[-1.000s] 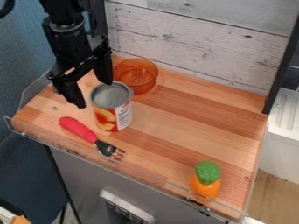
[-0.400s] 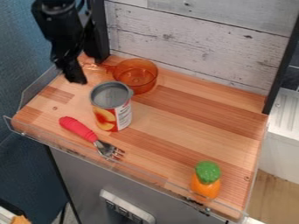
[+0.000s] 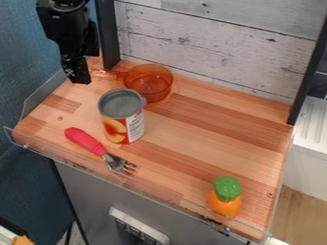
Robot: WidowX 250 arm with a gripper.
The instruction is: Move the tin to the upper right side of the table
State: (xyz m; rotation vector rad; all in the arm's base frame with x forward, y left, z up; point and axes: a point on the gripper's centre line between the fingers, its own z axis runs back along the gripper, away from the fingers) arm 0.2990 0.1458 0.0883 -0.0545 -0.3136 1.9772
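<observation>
camera view: above and in front of table (image 3: 211, 125) | faces down at a slant, toward wall (image 3: 220, 52) | near: table spans most of frame, wall cut off at top

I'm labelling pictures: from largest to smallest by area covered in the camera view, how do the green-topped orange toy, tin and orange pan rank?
1. Tin
2. Orange pan
3. Green-topped orange toy

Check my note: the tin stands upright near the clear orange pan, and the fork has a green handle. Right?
Not quite: the camera view shows the fork with a red handle, not a green one. The tin does stand upright near the clear orange pan.
</observation>
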